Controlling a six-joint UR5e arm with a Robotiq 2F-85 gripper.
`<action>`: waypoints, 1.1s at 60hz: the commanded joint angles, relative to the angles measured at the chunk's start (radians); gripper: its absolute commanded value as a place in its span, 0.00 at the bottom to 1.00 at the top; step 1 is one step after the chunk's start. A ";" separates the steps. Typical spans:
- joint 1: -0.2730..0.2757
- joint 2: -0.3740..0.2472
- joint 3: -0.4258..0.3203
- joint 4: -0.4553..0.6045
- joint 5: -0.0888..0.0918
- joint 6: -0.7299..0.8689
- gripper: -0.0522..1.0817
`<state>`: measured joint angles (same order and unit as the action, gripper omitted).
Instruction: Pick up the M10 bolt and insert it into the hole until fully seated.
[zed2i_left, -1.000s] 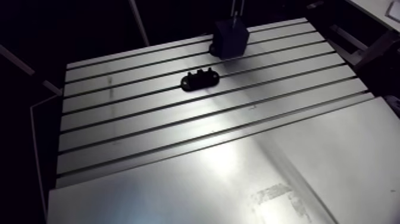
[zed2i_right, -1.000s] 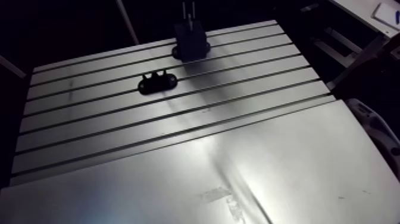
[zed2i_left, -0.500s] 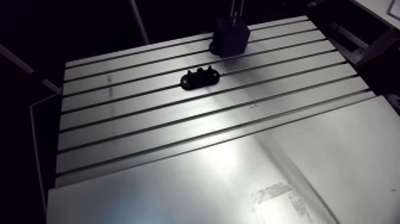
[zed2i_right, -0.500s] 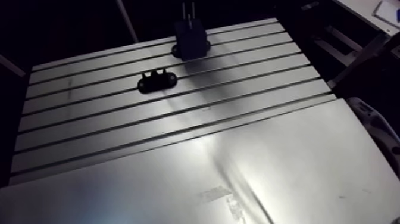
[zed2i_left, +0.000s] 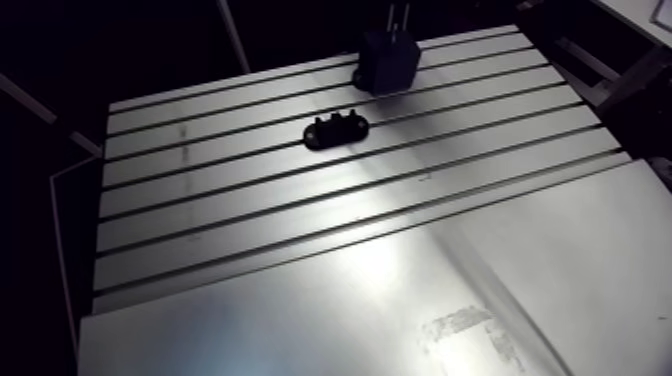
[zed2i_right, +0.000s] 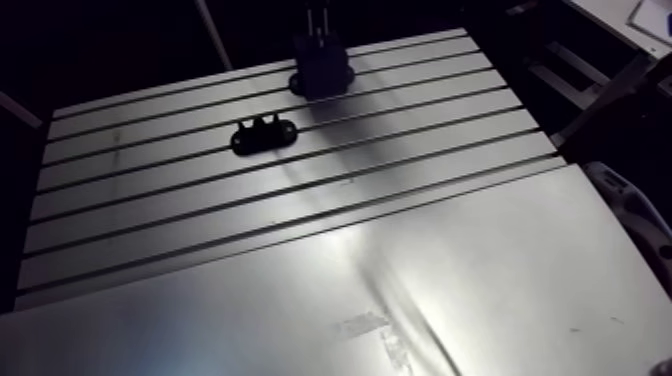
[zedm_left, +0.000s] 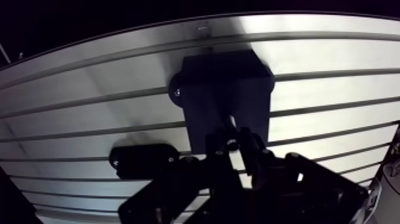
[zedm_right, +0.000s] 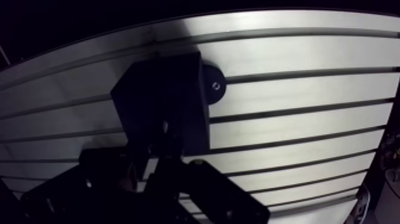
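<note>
Bolt over the block
The bolt (zedm_left: 230, 126) is pinched between the narrow-set jaws of the gripper (zedm_left: 233, 143), its slim shaft pointing at the black block (zedm_left: 208, 83) right under it; a low black holder (zed2i_left: 337, 131) lies near the block, apart from it, on the slotted table (zed2i_left: 250, 200)

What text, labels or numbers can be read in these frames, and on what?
None can be read. The block, the low fixture and the table show no lettering.
A pale patch on the sheet may be a worn mark, too blurred to read.
</note>
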<state>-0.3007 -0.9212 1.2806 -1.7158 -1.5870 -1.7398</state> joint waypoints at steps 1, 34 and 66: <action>-0.001 -0.001 0.020 -0.007 0.002 -0.005 0.05; 0.003 -0.164 0.113 -0.083 0.004 -0.014 0.05; 0.111 -0.448 0.183 0.078 0.006 -0.001 0.05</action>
<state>-0.2758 -1.1782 1.4127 -1.7531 -1.5815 -1.7514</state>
